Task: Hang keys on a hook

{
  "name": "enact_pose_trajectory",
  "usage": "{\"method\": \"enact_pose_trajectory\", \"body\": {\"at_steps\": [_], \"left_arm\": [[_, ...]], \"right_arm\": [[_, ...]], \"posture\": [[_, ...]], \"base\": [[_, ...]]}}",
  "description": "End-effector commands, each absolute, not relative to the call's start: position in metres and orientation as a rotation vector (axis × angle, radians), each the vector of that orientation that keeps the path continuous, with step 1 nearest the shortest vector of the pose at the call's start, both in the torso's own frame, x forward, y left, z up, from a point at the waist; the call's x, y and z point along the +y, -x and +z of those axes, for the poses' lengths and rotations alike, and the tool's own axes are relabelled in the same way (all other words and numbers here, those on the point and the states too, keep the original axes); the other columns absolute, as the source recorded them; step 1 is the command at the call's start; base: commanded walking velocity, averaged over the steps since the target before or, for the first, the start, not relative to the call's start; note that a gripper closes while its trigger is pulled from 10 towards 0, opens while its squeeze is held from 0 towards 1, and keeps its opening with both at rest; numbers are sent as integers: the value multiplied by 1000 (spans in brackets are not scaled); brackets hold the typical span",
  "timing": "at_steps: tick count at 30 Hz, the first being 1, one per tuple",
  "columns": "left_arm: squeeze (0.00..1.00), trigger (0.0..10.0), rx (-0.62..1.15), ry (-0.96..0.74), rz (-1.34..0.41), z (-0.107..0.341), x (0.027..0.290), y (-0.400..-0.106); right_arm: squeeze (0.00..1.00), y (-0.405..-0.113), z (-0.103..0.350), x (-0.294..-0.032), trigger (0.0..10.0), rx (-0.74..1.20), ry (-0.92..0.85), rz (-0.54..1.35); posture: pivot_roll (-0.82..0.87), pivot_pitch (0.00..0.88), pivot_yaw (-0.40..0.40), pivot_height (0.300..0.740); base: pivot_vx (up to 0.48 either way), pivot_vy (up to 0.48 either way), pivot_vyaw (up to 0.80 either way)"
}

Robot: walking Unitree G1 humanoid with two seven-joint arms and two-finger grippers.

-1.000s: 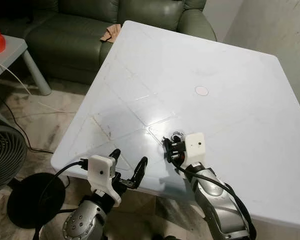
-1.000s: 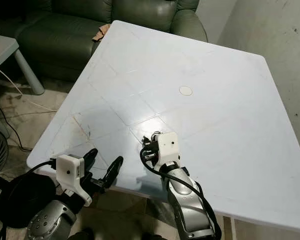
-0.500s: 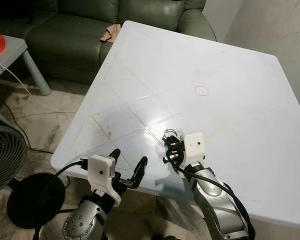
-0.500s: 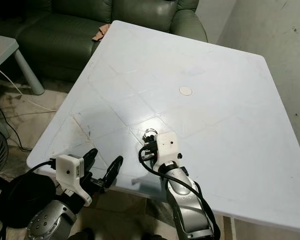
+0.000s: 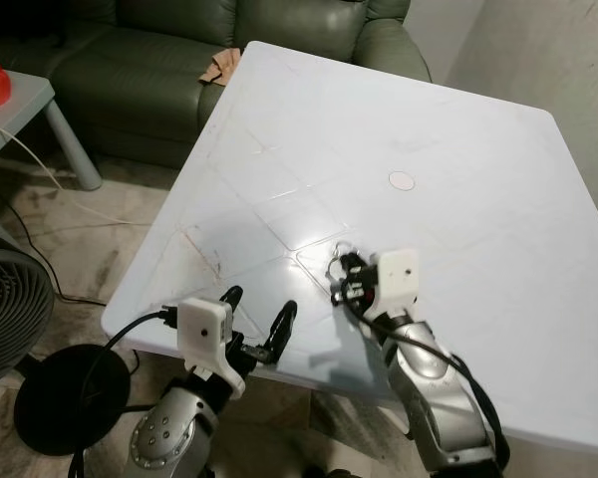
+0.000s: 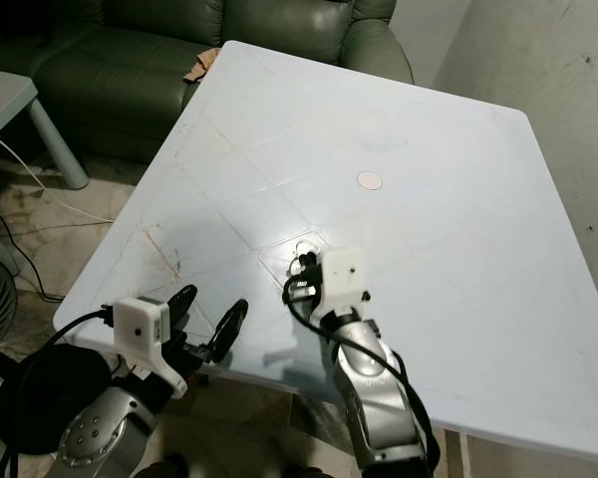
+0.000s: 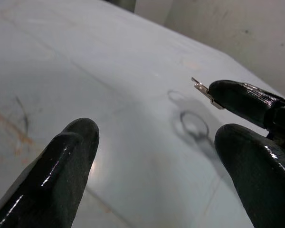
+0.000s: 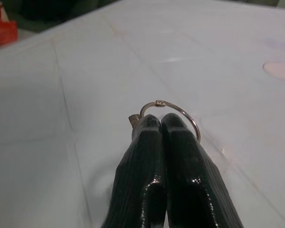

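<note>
The right gripper [image 8: 160, 124] is above the near part of the white table [image 5: 458, 149], fingers pressed together with no gap between them. The fingers [image 8: 180, 161] pinch a thin metal key ring [image 8: 180, 113]; the ring arcs over and around the fingertips, and a small metal end projects beside the left fingertip. In the left wrist view the same gripper carries a small metal tip [image 7: 202, 88] that sticks out past its upper finger, held clear of the table. A ring-shaped shadow lies on the table surface below it. Whether the ring itself touches the table cannot be told. In the head views the key ring appears as a thin light ring at the fingertips of the right gripper, near the table's front edge and well short of the round disc [image 5: 403, 180] at mid-table.

The left gripper [image 5: 256, 321] is at the front edge of the table, to the left of the right gripper. Its two fingers [image 7: 61, 166] are spread wide apart and hold nothing; the table surface shows between them.

Beyond the far side of the table is a green sofa [image 5: 149, 60]. A fan [image 5: 10, 309] stands on the floor at the left.
</note>
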State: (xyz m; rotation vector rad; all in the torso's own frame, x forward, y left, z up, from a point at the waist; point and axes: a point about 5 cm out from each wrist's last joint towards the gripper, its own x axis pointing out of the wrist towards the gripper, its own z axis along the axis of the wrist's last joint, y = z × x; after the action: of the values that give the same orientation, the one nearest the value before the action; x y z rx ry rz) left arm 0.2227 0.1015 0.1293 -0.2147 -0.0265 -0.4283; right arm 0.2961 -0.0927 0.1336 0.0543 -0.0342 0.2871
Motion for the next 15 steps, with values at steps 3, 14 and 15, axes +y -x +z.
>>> {"method": "enact_pose_trajectory", "body": {"at_steps": [3,14,15], "left_arm": [[0,10000,-14,230,-395,126,103,-230],[0,10000,-132,212,-319,153,117,-280],[0,10000,-132,212,-319,153,117,-280]], "right_arm": [[0,-297,142,-98,8824,-85,-44,260],[0,-297,178,-113,10000,-313,-44,332],[0,-297,178,-113,10000,-313,-44,332]], "posture": [[78,150,-125,740],[46,64,-107,740],[46,64,-107,740]], "base": [[0,0,0],[0,0,0],[0,0,0]]}}
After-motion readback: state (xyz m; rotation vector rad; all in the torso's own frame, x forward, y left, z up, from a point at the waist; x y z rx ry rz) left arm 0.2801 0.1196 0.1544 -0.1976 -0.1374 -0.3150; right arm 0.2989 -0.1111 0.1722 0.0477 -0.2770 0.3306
